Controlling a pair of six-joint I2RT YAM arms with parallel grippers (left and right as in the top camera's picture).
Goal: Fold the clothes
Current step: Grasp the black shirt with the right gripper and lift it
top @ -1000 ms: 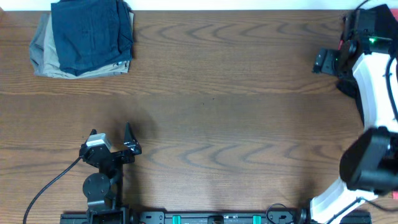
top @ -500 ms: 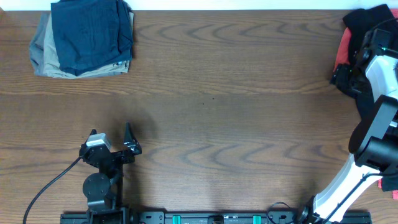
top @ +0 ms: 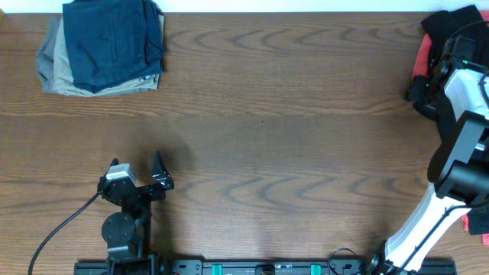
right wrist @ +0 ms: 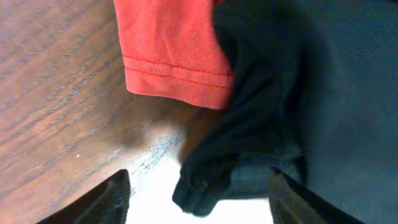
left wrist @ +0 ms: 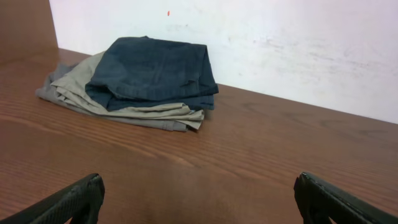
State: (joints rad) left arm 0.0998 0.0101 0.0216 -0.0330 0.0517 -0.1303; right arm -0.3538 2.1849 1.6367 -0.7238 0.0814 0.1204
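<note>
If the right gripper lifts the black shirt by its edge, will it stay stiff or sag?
Probably sag: the black shirt lies in soft folds. It looks thin, so likely light. It lies against the coral-red shirt, which may drag along.

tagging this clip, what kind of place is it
Likely a robot lab workbench: a wood-grain table against a white wall, two arms mounted at its edge, folded garments stacked in a corner.

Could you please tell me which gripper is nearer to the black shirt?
Right. The right gripper is closing on the edge of the black shirt in the far right corner; the left gripper sits across the table, front left.
</note>
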